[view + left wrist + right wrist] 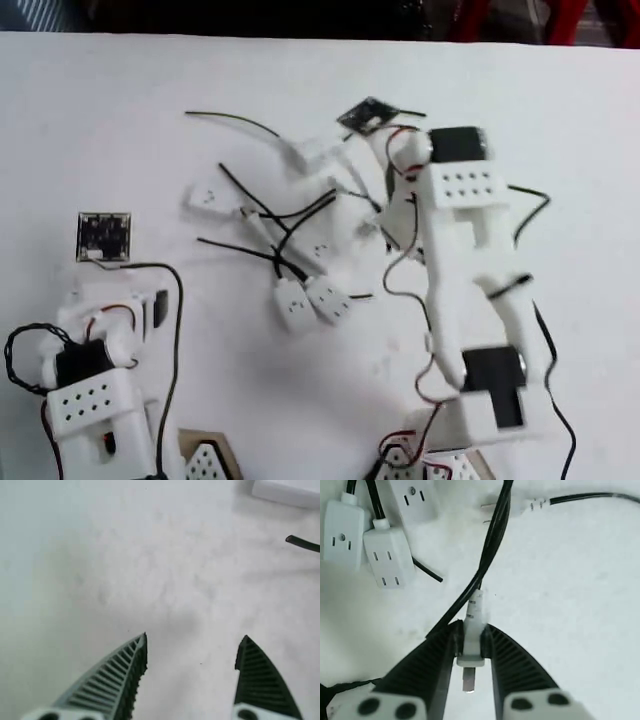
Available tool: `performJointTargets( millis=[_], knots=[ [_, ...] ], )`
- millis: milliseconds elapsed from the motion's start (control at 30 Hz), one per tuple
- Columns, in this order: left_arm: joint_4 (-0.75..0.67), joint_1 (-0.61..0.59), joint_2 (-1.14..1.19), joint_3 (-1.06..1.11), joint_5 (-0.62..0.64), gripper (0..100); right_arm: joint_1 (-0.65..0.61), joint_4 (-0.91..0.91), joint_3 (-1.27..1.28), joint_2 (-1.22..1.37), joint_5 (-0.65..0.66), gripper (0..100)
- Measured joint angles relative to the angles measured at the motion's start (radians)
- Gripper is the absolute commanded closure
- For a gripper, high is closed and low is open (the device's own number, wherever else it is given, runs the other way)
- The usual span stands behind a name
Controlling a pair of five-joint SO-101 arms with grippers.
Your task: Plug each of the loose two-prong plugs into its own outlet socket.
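While R fingers clamp 1 plug near 3 sockets, L fingers gape empty.

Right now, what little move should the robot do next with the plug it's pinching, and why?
Probably lift and turn it: the right gripper is shut on a plug whose prongs point away from the nearest outlet socket.
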Motion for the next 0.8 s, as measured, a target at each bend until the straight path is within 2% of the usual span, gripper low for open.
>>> performJointTargets(
  millis=[267,400,567,800],
  knots=[
    [0.000,0.000,0.000,0.000,0.000,71,0.025,0.008,0.000,-0.230,-0.012,98.1],
    [0.000,0.000,0.000,0.000,0.000,71,0.023,0.008,0.000,-0.318,-0.103,98.1],
    [0.000,0.023,0.000,0.000,0.000,71,-0.041,0.003,0.043,-0.393,-0.249,98.1],
    [0.000,0.026,0.000,0.000,0.000,71,-0.160,-0.169,0.296,-0.506,-0.411,98.1]
  ],
)
